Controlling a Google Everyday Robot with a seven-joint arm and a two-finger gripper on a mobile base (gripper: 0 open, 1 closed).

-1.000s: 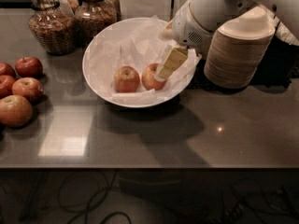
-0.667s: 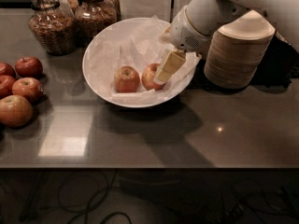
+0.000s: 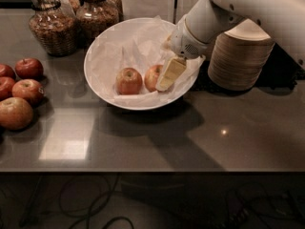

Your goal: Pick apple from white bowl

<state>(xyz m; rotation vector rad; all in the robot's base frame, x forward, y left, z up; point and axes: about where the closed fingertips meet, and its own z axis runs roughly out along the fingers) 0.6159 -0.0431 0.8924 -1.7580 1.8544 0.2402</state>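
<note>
The white bowl (image 3: 102, 51), wide and lined with crumpled white paper, stands on the grey counter. Two small apples lie in it. The apple (image 3: 151, 76) on the right is orange-red and partly hidden by my gripper. A duller apple (image 3: 128, 81) lies just left of it. My gripper (image 3: 167, 76) reaches down into the bowl from the upper right and sits against the right side of the right-hand apple. The white arm (image 3: 224, 13) runs off to the upper right.
Several darker red apples (image 3: 21, 97) lie at the counter's left edge. Two glass jars (image 3: 50, 25) stand behind the bowl on the left. A stack of tan disposable bowls (image 3: 240, 56) stands just right of the white bowl, under the arm.
My gripper has come down a little, deeper into the bowl against the right-hand apple. The apples and the bowl have not moved.
</note>
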